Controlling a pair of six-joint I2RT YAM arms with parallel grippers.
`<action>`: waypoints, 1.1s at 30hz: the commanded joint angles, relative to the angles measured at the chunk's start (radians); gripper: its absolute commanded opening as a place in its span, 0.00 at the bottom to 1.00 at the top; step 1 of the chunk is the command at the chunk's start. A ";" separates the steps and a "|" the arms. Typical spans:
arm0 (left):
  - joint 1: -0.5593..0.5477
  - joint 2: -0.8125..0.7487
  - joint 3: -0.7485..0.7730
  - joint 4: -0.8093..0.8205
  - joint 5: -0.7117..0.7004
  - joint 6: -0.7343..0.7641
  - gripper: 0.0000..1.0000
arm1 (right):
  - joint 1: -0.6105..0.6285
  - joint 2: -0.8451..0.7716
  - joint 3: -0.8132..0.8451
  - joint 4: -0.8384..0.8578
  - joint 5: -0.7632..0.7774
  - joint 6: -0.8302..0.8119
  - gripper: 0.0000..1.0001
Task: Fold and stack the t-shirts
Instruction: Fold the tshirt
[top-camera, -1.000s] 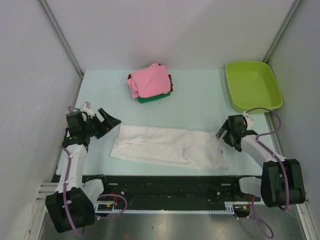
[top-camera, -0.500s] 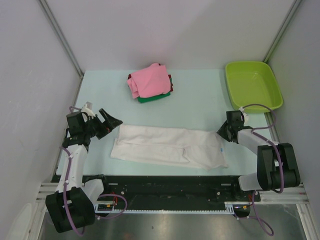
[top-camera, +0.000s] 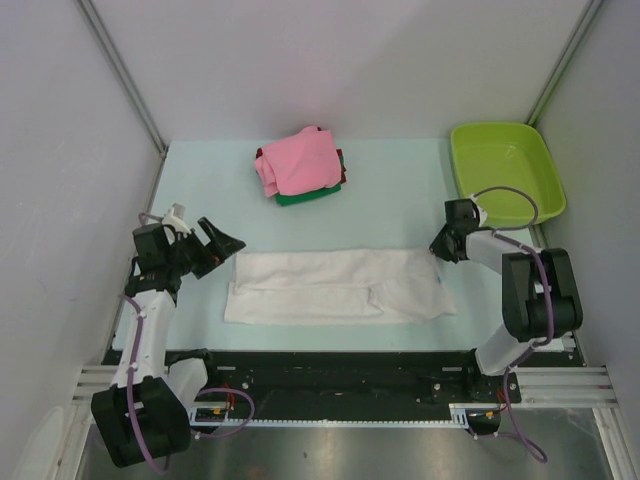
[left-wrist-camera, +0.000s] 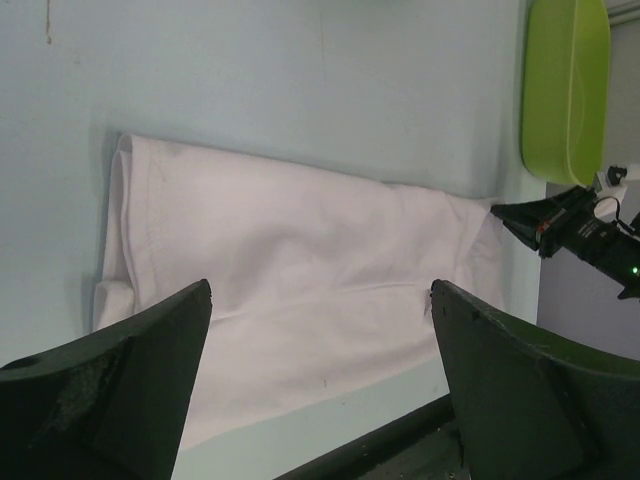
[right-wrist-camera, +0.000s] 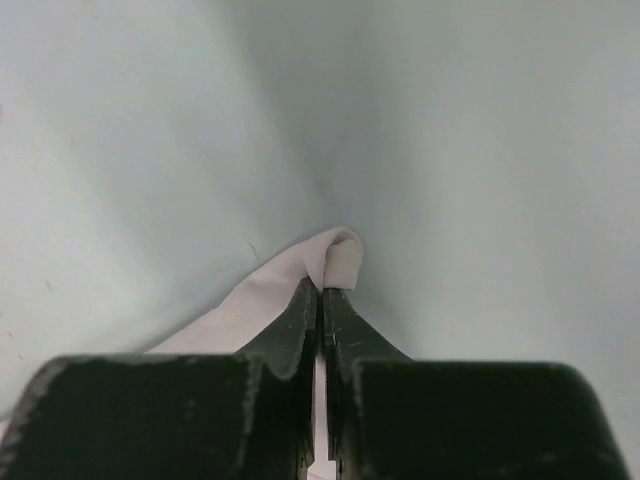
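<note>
Right pincer (top-camera: 438, 249), clamped on the flat white cloth t-shirt (top-camera: 335, 285) at its right-frame corner, should carry it toward the back, low and taut; left pincer (top-camera: 218, 243) gapes apart.

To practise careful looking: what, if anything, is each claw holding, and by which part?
The right claw pinches the white shirt by its far right corner; the open left claw holds nothing.

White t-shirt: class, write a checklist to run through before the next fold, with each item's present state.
1. Right gripper shut on a corner of the white t-shirt: ok.
2. Left gripper open, holding nothing: ok.
3. White t-shirt wholly on the table: ok.
4. Pink t-shirt, atop the folded pile, apart from the white one: ok.
5. Number of cloth layers pinched: cannot tell.
</note>
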 joint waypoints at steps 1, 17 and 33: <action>-0.007 -0.047 -0.002 -0.006 0.003 0.006 0.96 | 0.003 0.148 0.229 -0.031 0.004 -0.050 0.00; -0.030 -0.072 -0.052 0.055 0.038 -0.026 0.96 | 0.046 0.944 1.441 -0.356 0.010 -0.093 0.00; -0.082 -0.076 -0.046 0.054 0.002 0.014 1.00 | 0.077 0.645 1.462 -0.106 0.009 -0.172 1.00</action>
